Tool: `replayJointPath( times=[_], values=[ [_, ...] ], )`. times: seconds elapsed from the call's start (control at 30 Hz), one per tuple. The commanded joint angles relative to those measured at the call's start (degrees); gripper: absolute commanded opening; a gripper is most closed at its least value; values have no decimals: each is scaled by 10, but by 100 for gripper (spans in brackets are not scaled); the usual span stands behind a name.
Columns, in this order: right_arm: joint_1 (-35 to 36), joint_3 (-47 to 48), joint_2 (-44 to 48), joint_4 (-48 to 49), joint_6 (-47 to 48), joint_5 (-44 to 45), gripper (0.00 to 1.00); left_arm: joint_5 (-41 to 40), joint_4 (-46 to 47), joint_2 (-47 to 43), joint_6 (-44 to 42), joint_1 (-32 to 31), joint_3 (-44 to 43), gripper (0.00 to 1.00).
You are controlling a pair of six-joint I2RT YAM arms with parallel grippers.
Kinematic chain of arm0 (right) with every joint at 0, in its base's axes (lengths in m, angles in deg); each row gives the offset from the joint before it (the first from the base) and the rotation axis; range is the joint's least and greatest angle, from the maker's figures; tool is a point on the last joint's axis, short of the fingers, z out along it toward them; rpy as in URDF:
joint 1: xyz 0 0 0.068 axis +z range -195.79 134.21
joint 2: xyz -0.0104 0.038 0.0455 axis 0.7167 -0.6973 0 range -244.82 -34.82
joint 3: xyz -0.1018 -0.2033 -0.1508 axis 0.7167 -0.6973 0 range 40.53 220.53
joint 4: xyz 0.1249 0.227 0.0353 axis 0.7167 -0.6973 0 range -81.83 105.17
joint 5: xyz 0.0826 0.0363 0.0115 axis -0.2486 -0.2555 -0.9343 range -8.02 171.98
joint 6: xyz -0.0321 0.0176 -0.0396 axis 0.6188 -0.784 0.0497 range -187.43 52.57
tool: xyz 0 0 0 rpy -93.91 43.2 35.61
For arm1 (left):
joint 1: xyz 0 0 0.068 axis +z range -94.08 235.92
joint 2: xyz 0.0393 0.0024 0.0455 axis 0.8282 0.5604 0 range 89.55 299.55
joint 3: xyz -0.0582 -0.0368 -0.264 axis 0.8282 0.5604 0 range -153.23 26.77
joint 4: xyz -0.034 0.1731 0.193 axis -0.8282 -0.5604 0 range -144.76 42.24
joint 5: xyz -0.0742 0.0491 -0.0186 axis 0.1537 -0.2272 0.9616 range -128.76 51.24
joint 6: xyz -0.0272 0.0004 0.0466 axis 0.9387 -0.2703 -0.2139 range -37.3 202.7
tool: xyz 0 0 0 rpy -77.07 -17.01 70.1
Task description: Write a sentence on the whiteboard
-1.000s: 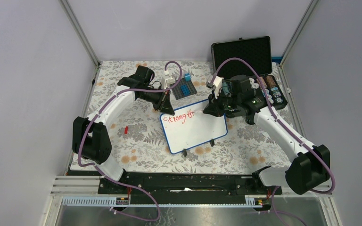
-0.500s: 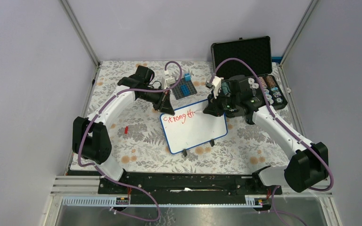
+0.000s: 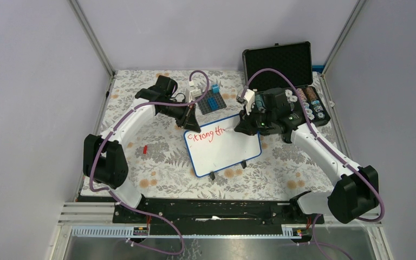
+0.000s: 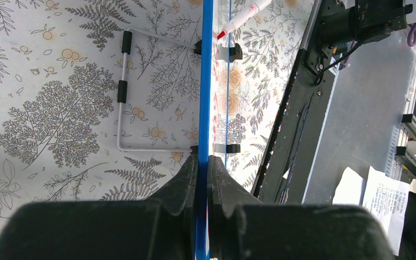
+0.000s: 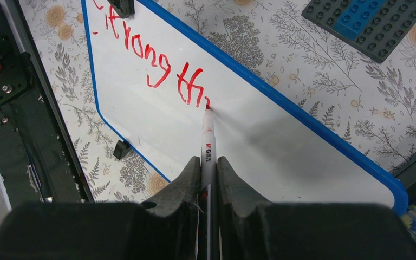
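The whiteboard with its thin blue rim lies tilted at the table's middle, red writing along its far edge. My left gripper is shut on the board's blue rim at the far left corner. A red marker is held in my right gripper, which is shut on its barrel. The marker's tip touches the board just after the last red letters. In the top view the right gripper hovers over the board's far edge. The marker also shows in the left wrist view.
A grey brick plate with blue bricks lies just behind the board. An open black foam-lined case stands at the back right, with a tray of small items beside it. A small red piece lies left of the board.
The right gripper with the marker has shifted slightly to the right along the writing line. The left arm and the board have not moved.
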Motion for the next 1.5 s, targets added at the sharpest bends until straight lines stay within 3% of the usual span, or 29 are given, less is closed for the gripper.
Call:
replayJointPath(
  times=[0.0,1.17,1.47],
  values=[
    [3,-11,18,2,12,8,0,-20,19,-4,-13,-2,0,0],
    [-11,20,12,9,3,24,0,-22,19,-4,-12,-2,1,0],
    [-17,26,31,-32,11,-26,0,-22,19,-5,-14,-2,1,0]
  ],
)
